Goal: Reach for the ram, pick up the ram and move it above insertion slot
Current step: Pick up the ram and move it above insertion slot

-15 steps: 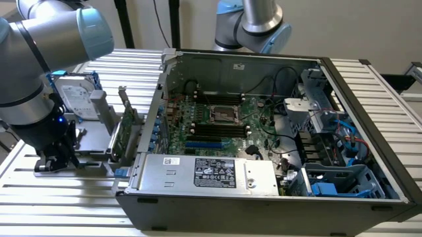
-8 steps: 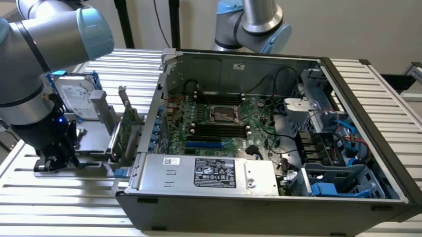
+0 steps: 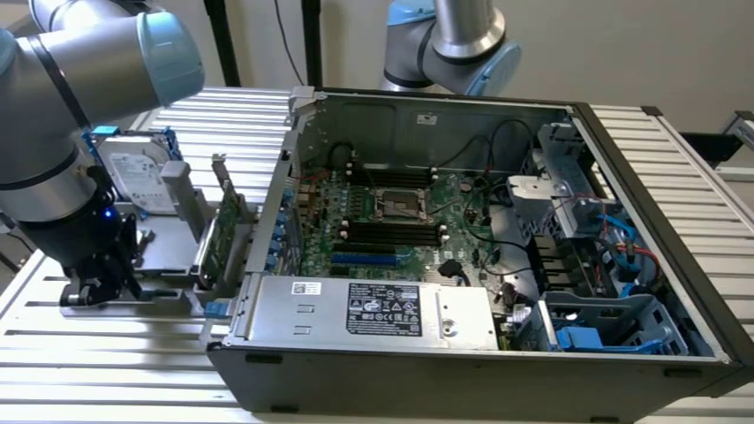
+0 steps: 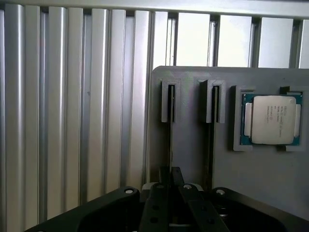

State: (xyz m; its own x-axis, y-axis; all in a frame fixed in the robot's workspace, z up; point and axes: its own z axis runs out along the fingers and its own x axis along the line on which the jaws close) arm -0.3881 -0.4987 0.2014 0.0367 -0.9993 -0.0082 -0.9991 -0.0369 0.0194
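Grey plastic forms the parts holder (image 4: 270, 188) on the slatted aluminium counter (image 3: 106, 371), at 9 o'clock of the open computer case (image 3: 471, 375) in the exterior view. The tool (image 4: 170, 174) is down on that holder. Its fingers are clenched almost together on a thin dark edge running along one groove from an end bracket. I take that edge for the ram (image 4: 170, 145), standing on its long side and not yet lifted. So the pick-up step is not yet done: fingers closed, stick seated. Freeing it calls for a straight pull out of the brackets, since any tilt could bind it.

What the neighbouring groove holds I cannot make out. A recess beside it holds a processor chip (image 4: 270, 118). A hard drive (image 3: 136, 177) in a blue frame stands at 12 o'clock of the tool and a green expansion card (image 3: 224, 234) at 2 o'clock. Inside the case lie the motherboard (image 3: 401, 208), its black memory slots (image 3: 395, 234) seemingly unfilled, and a power supply (image 3: 377, 309) at 6 o'clock.
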